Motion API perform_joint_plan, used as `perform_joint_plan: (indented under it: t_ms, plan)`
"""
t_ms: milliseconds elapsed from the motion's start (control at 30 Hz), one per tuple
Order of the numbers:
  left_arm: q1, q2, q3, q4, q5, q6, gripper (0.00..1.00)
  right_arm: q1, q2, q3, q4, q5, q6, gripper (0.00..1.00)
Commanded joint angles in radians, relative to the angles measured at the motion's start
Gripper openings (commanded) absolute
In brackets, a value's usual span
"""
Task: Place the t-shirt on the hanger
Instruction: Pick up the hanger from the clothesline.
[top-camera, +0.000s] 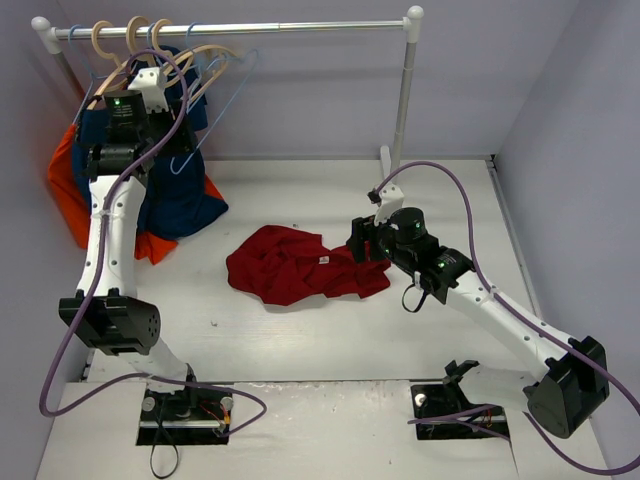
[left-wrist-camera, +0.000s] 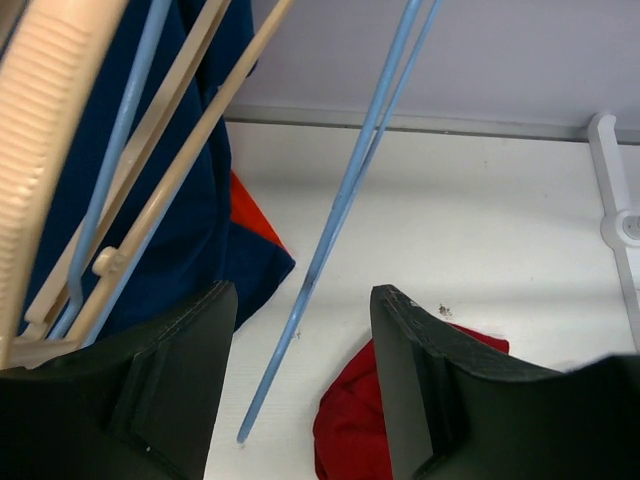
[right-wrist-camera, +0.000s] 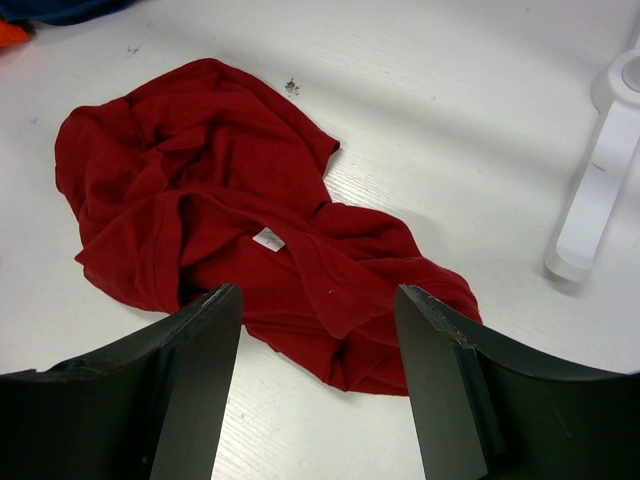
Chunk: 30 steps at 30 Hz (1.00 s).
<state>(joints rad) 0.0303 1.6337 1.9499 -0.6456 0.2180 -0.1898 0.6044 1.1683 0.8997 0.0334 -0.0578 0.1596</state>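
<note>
A white table (top-camera: 300, 345) is seen from above, with a clothes rail (top-camera: 300, 28) standing across its far side. The t-shirt (top-camera: 290, 265), dark red, is crumpled in a loose heap on the table near the centre. It is not on any hanger. A small white label (right-wrist-camera: 268, 238) is shown at its neck.

The right gripper (right-wrist-camera: 318, 295) is held low over the near right edge of the t-shirt. Its claw is released, the two black fingers (right-wrist-camera: 190, 370) are spread apart, and nothing is grasped.

The left arm is raised to the left end of the rail, where pale wooden hangers (top-camera: 135, 40), a navy blue shirt (top-camera: 175, 200) and an orange garment (top-camera: 65, 190) are hung. The left gripper (left-wrist-camera: 303, 300) is also released, with its jaws wide apart. In the left wrist view the hanger (left-wrist-camera: 328, 230), a thin light-blue wire one, is seen slanting down through the gap between the fingers. It is clamped by neither finger. The navy shirt is hung just to its left.
</note>
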Motion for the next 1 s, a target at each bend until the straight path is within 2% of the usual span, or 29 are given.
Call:
perform_joint_plan:
  t_ms: [0,67,200,333,833,967]
  plan:
    - [0.002,-0.011,0.015,0.084,0.055,0.004,0.55,0.005,-0.016,0.011,0.048,0.001,-0.006,0.63]
    - [0.003,-0.005,0.015,0.09,0.063,0.004,0.5,0.003,-0.016,0.008,0.048,0.003,-0.006,0.63]
    - [0.003,0.0,0.018,0.092,0.075,0.009,0.33,0.003,-0.01,0.011,0.048,0.009,-0.008,0.63]
    - [0.002,0.002,0.018,0.092,0.08,0.015,0.25,0.003,-0.006,0.015,0.048,0.01,-0.008,0.63]
    - [0.002,0.034,0.027,0.104,0.109,0.024,0.23,0.003,-0.015,0.007,0.043,0.019,-0.011,0.63]
    - [0.002,0.037,0.029,0.107,0.115,0.024,0.11,0.003,-0.019,0.005,0.042,0.022,-0.011,0.63]
